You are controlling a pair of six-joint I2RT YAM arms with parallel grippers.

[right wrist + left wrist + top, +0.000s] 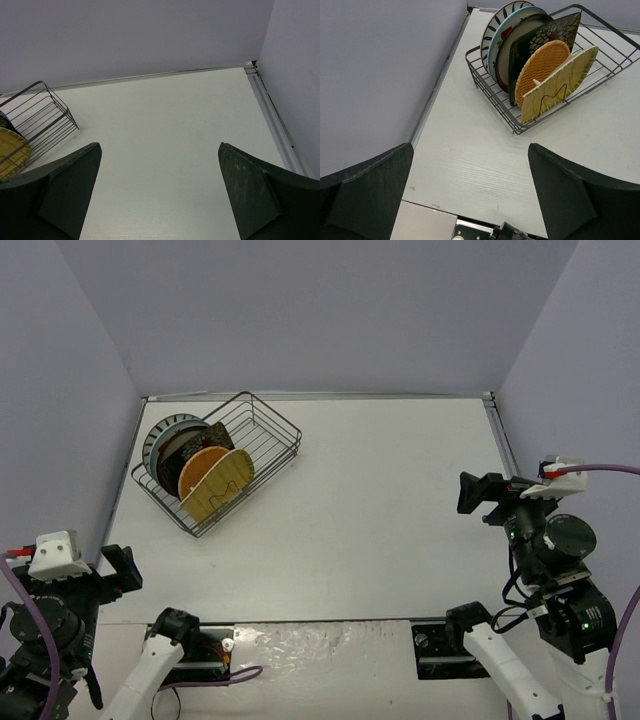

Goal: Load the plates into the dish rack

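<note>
The top external camera sits above and behind the arm bases, looking down and far, distant enough to hold the whole table [400, 510], with the dish rack [272, 436] small at far left. The left wrist camera sits low at near left, facing far and rightward between the fingers [367, 192] of the left gripper [471, 155], with the rack much closer. The right wrist camera, low at near right, faces the far wall [125, 35] between the fingers [55, 190] of the right gripper [160, 155], catching only the rack's right corner at its left edge. All three share the rack and the table beside it.
</note>
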